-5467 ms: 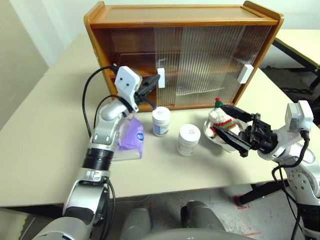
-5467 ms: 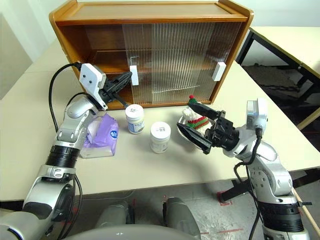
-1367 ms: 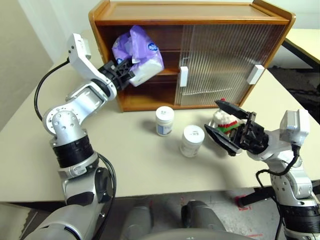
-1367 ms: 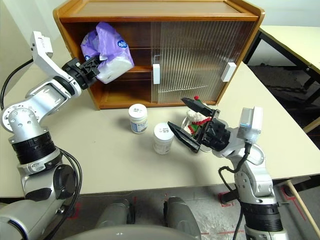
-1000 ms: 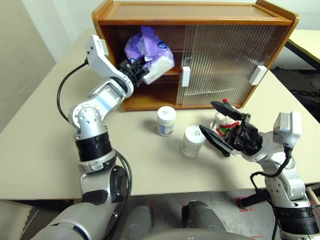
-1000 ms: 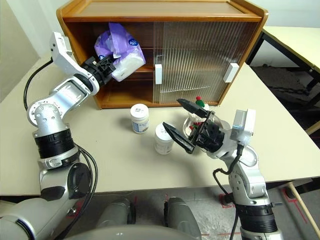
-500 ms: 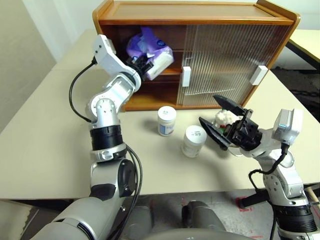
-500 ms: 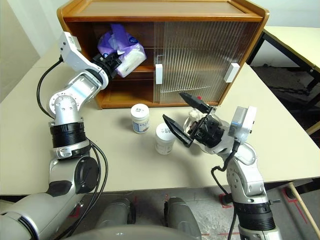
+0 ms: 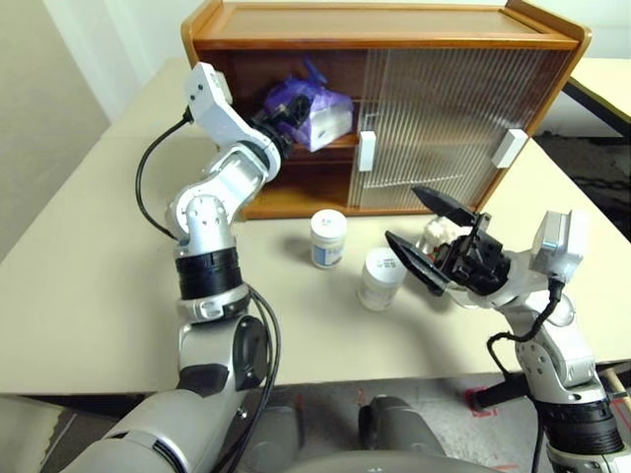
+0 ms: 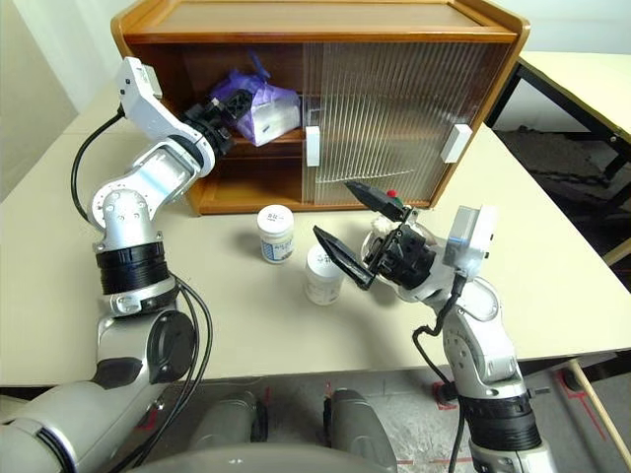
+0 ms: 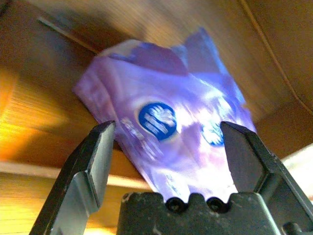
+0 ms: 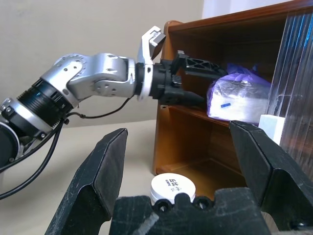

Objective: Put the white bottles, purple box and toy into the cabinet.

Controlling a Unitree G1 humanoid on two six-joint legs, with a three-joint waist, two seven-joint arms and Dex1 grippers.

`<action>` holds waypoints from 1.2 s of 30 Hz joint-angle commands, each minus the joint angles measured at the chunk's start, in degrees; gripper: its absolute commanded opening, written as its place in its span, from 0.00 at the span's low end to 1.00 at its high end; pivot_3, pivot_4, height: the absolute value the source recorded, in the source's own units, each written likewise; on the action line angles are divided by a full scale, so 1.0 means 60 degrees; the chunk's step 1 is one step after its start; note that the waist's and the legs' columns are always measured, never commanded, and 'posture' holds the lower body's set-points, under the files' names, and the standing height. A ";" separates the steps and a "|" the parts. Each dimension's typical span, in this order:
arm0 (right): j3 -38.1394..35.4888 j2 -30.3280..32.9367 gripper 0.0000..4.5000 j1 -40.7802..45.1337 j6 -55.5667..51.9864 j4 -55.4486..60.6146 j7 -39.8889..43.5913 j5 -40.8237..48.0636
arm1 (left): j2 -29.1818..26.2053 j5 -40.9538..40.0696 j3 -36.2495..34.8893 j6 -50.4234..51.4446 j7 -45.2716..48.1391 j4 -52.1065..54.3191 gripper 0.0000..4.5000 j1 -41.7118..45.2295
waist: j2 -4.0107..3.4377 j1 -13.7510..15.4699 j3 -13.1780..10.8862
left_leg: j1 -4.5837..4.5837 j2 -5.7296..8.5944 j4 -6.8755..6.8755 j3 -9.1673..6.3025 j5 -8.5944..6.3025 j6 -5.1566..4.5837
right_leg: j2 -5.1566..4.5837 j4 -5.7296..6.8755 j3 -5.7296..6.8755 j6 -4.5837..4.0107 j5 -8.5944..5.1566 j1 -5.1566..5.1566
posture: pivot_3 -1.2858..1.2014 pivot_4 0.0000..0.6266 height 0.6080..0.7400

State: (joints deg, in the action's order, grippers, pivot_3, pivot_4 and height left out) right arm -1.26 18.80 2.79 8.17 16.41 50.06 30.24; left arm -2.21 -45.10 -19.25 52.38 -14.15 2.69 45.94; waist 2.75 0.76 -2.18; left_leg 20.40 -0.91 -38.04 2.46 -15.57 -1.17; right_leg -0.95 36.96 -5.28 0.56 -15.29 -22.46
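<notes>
The purple box (image 9: 309, 104) is seen lying on the upper shelf of the cabinet (image 9: 394, 34), in the open left half beside the ribbed sliding door (image 9: 449, 123). The left tool (image 10: 225, 115) is held level at the shelf opening with its fingers (image 11: 95, 161) spread to either side of the box; contact cannot be told, and no pinch is seen. Two white bottles (image 9: 328, 237) (image 9: 381, 278) are shown upright on the table (image 9: 89, 286), in front of the cabinet and near each other. The toy (image 9: 441, 234) is glimpsed just behind the right tool (image 9: 422, 233), whose fingers are spread wide and empty above the table, close to the nearer bottle.
</notes>
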 commanded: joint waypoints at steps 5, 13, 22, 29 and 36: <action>0.0030 -0.0003 1.00 0.0024 -0.0140 -0.0100 0.0238 0.0398 | -0.1184 0.0021 0.1057 0.1316 0.1215 0.1608 0.99 -0.1203 | 0.0000 0.0019 0.0000 | -0.0003 0.0000 -0.0004 -0.0005 0.0000 0.0000 | -0.0003 0.0007 0.0001 -0.0015 0.0009 0.0000 | 0.55 0.00 1.00; -0.0358 0.0663 1.00 0.0157 -0.0925 -0.0334 0.0811 0.1153 | -0.2611 0.0581 0.2313 0.0980 0.3120 0.2384 0.69 -0.1757 | -0.0005 0.0048 -0.0003 | -0.0007 0.0001 -0.0005 -0.0006 0.0014 -0.0023 | -0.0006 0.0004 0.0001 -0.0013 0.0006 0.0004 | 0.56 0.00 1.00; -0.0868 0.1224 1.00 0.0653 -0.1217 -0.0991 0.1464 0.1362 | -0.2221 0.2314 0.3610 -0.0847 0.4249 0.0888 0.00 -0.1362 | -0.0007 0.0048 -0.0004 | -0.0002 0.0002 -0.0005 -0.0012 0.0023 -0.0040 | -0.0003 -0.0012 0.0001 0.0004 -0.0007 0.0013 | 0.56 0.00 1.00; -0.0692 0.1027 1.00 0.0539 -0.1411 -0.0548 0.1319 0.1284 | -0.1722 0.3300 0.3595 -0.1998 0.4461 -0.0597 0.00 -0.0710 | -0.0008 0.0039 -0.0004 | 0.0004 0.0005 -0.0006 -0.0013 0.0024 -0.0041 | -0.0005 -0.0016 -0.0001 0.0008 -0.0009 0.0011 | 0.55 0.00 1.00; -0.0724 0.0960 1.00 0.0425 -0.1278 -0.0725 0.1443 0.1213 | -0.1568 0.4254 0.3432 -0.3114 0.4397 -0.2114 0.00 -0.0147 | -0.0008 0.0027 -0.0004 | 0.0006 0.0003 -0.0005 -0.0014 0.0023 -0.0041 | -0.0007 -0.0017 0.0001 0.0012 -0.0011 0.0009 | 0.54 0.00 1.00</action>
State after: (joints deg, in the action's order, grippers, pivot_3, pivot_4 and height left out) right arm -5.33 24.68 5.72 0.04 12.11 58.46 37.94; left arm -12.02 -21.09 2.05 35.39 12.63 -8.12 44.01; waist 2.71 0.92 -2.21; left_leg 20.44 -0.89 -38.07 2.37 -15.43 -1.42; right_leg -0.99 36.87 -5.27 0.64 -15.36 -22.41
